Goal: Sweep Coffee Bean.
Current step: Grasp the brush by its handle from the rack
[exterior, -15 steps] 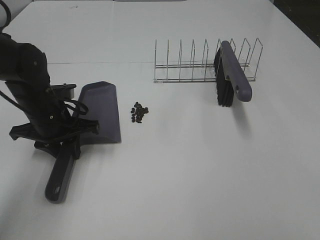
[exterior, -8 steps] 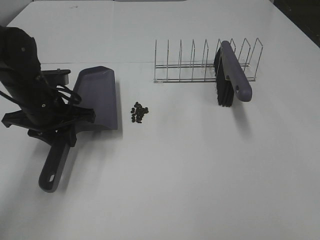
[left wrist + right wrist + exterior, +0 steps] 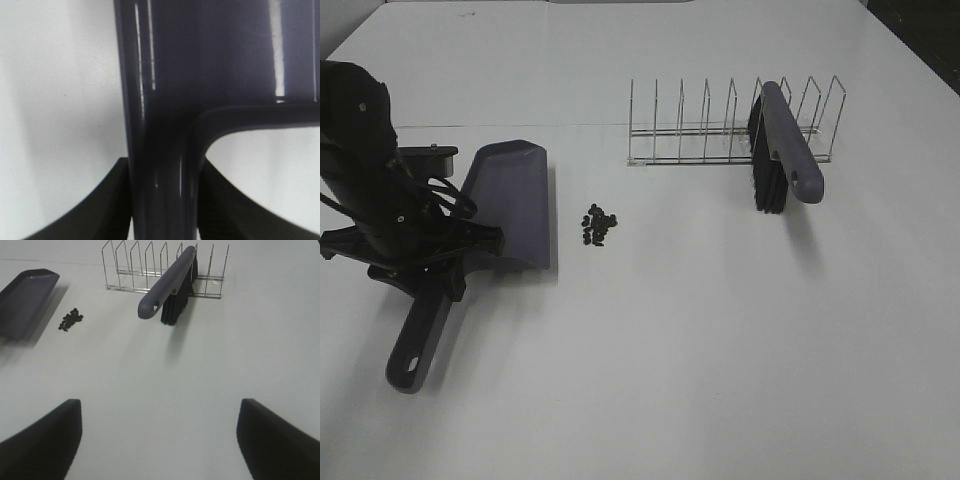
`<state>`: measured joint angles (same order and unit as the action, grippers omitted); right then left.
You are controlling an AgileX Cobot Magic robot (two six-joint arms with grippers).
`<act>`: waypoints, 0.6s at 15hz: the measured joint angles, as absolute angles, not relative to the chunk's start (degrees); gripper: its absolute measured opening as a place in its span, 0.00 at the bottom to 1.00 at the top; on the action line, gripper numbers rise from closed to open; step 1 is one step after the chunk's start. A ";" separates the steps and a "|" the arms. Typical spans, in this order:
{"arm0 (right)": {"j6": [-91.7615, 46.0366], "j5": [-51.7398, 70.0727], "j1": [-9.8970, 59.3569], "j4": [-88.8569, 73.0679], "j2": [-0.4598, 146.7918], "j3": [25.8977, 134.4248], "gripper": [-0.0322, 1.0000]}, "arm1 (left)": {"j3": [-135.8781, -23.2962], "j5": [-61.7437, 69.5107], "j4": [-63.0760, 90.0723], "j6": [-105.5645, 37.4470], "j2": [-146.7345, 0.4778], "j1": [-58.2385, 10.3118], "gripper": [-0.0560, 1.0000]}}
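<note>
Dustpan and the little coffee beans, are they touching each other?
Apart. The exterior high view shows a strip of bare white table between the long edge of the dustpan and the pile of coffee beans.

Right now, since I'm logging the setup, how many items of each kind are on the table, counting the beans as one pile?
dustpan: 1
brush: 1
wire rack: 1
coffee bean pile: 1
Total: 4

Bulky matte-black left arm (image 3: 362, 130) with looped black cables (image 3: 460, 203) and a broad black end effector (image 3: 433, 275).
</note>
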<state>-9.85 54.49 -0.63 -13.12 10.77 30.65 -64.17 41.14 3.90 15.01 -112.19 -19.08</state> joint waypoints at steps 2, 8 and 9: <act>-9.91 50.65 -0.63 -14.04 19.08 34.21 0.75 | -64.17 41.14 3.90 15.01 -112.19 -19.08 0.38; -11.46 55.63 -0.63 -14.38 50.25 59.01 0.69 | -64.17 41.14 3.90 13.75 -112.19 -19.08 0.38; -11.23 57.64 -0.63 -14.50 55.18 64.23 0.68 | -64.17 41.14 3.90 13.69 -112.19 -19.08 0.38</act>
